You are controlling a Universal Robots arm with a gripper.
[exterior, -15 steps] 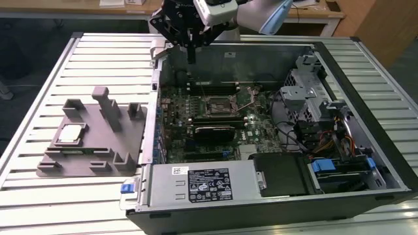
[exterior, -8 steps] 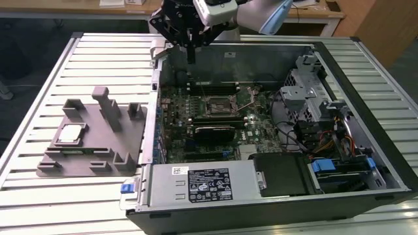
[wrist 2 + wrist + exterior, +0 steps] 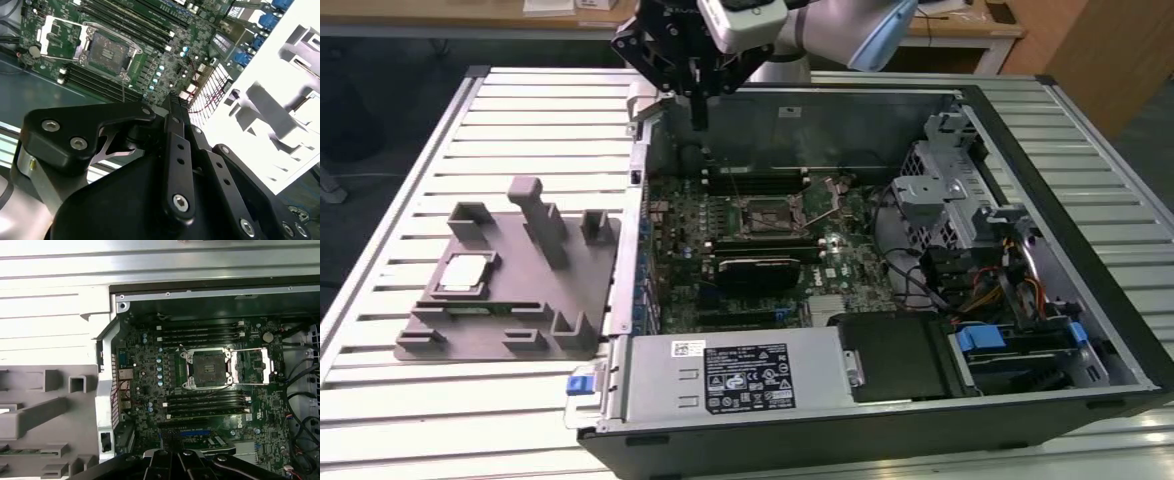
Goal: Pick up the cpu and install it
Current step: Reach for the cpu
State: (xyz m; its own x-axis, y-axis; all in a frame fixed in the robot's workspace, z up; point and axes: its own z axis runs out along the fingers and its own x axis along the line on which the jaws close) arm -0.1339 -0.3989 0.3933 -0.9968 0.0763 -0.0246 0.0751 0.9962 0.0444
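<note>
The cpu (image 3: 464, 272), a small silver square with a pale rim, lies flat in a recess of the grey fixture block (image 3: 520, 300) on the exterior view's left. My gripper (image 3: 700, 122) hangs above the far left corner of the open computer case, well away from the cpu. Its fingers are shut with nothing between them, and in the second wrist view the gripper (image 3: 172, 97) shows them pressed together. The motherboard socket (image 3: 767, 213) stands open, its load plate swung aside, in both wrist views (image 3: 107, 50) (image 3: 207, 367).
The open computer case (image 3: 1014, 150) lies on a slatted white table (image 3: 520, 130). Inside are memory slots (image 3: 200, 332), a drive cage (image 3: 947, 190), bundled cables (image 3: 1014, 290) and the power supply (image 3: 734, 375). The fixture's upright posts (image 3: 534, 215) stand beside the case wall.
</note>
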